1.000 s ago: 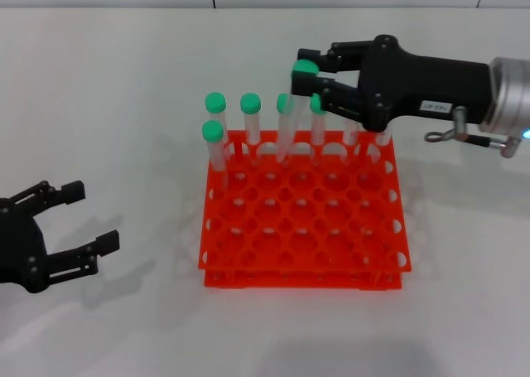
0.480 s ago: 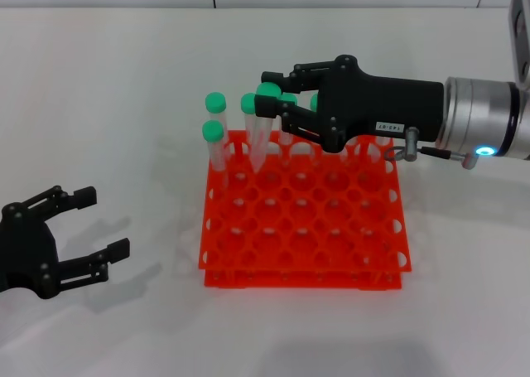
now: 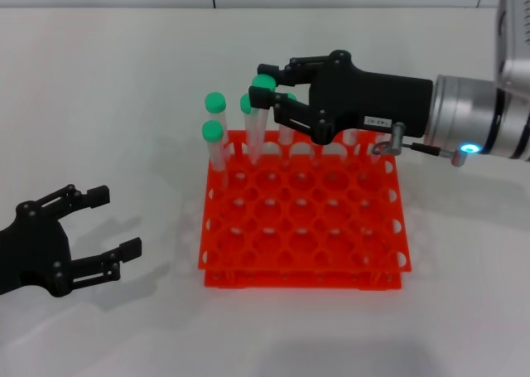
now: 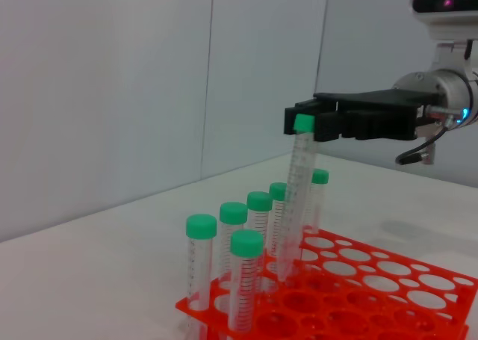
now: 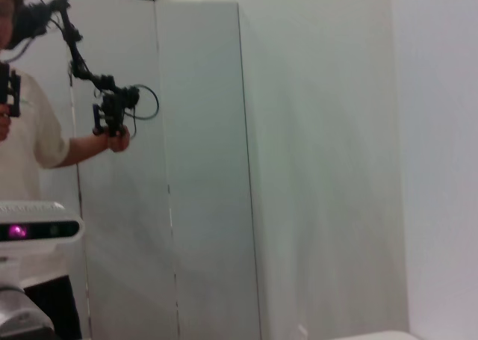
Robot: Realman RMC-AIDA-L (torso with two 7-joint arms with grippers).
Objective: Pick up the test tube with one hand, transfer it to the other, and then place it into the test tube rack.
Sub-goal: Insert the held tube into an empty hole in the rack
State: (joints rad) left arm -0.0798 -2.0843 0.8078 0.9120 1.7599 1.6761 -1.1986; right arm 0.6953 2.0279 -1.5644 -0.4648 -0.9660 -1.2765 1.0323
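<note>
Right now the right end effector [image 3: 267,89], the one with the white label, is clenched on the green cap of the tube [image 3: 257,122], which hangs tilted with its lower end over the far left part of the rack [image 3: 303,228]; whether the tip is already in a hole cannot be told. Other green-capped tubes [image 3: 215,141] stand in the rack's far rows just beside it. Off to the rack's left, the left end effector [image 3: 103,228] hovers low over the worktop [image 3: 124,79], fingers spread and holding nothing.
</note>
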